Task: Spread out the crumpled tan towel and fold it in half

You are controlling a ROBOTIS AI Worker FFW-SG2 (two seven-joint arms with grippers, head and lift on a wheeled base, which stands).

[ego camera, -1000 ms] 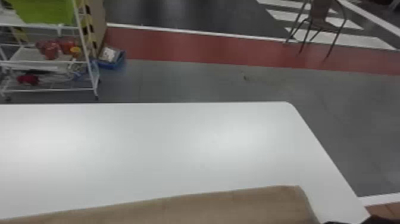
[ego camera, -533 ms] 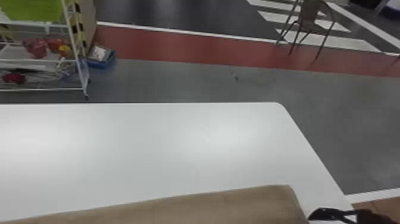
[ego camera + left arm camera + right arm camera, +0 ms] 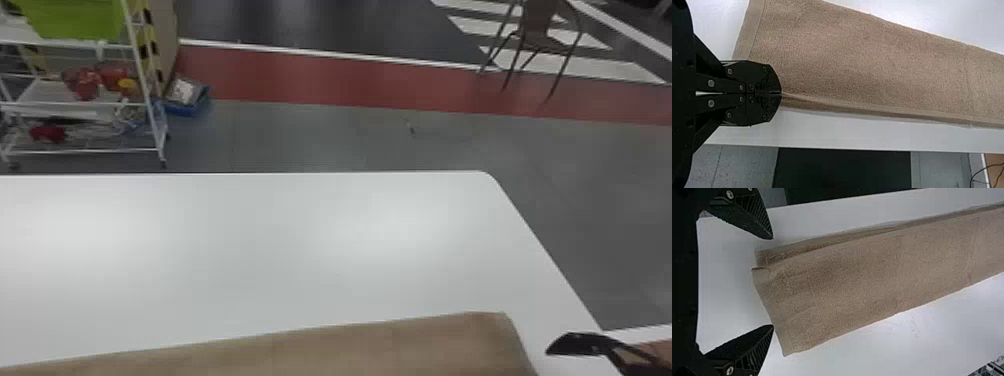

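Observation:
In the head view my right gripper (image 3: 575, 345) is at the lower right, just beyond the right end of the tan towel (image 3: 390, 345). The towel lies doubled over as a long strip along the table's near side. From the right wrist, my right gripper (image 3: 772, 282) is open, its two fingers apart at the end hem of the towel (image 3: 867, 278), nothing between them. A lower layer sticks out a little past the upper one there. The left wrist view has my left gripper (image 3: 781, 93) shut on the near edge of the towel (image 3: 867, 66), close to its left end.
The white table (image 3: 250, 250) stretches beyond the towel, with its rounded far corner at the right. On the floor past it stand a white shelf cart (image 3: 145, 100), a blue box (image 3: 187, 105) and a brown chair (image 3: 540, 30).
My right gripper has opened near the towel's right end. The towel looks the same.

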